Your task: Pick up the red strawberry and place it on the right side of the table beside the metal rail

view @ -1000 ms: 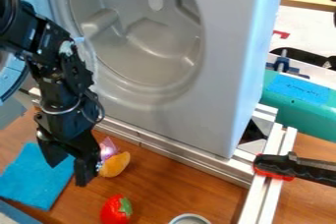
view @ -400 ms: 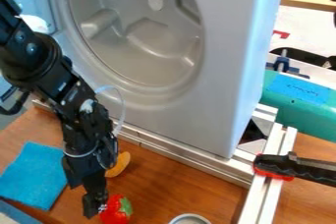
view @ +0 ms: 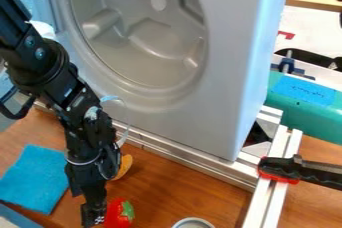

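Hangs just beside the strawberry (view: 119, 214). Spread, not pressed together. Might roll it away by nudging sideways.

Black segmented arm, silvery screws.

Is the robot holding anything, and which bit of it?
No, nothing. The black metal gripper is down right beside the red toy strawberry with green leaves, but it is open and has hold of no part.
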{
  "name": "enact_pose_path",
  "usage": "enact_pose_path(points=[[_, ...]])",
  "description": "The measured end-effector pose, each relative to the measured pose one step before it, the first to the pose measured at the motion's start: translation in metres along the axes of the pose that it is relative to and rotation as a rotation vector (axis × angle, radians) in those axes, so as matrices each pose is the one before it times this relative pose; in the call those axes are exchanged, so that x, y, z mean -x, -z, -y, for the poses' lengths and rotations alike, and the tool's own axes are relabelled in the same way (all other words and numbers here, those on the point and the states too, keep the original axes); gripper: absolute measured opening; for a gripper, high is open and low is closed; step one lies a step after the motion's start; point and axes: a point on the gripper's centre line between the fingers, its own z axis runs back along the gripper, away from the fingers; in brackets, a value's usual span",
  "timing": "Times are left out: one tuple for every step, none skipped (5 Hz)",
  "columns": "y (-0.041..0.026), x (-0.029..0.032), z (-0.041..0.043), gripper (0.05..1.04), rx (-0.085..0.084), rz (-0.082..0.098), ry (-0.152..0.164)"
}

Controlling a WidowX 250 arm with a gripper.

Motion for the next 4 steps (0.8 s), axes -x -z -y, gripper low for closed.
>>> enact_pose_path(points=[[0.00157,0.00258,-0.00155,1.001,0.0434,0.0038,0.0126],[0.00597,-0.00136,0.00142,1.001,0.0233,-0.0117,-0.0023],[0.01299,-0.00026,0.00744,1.001,0.042,-0.022,0.0008],[0.00972,-0.00922,0.01301,1.001,0.0014,-0.0076,0.0597]])
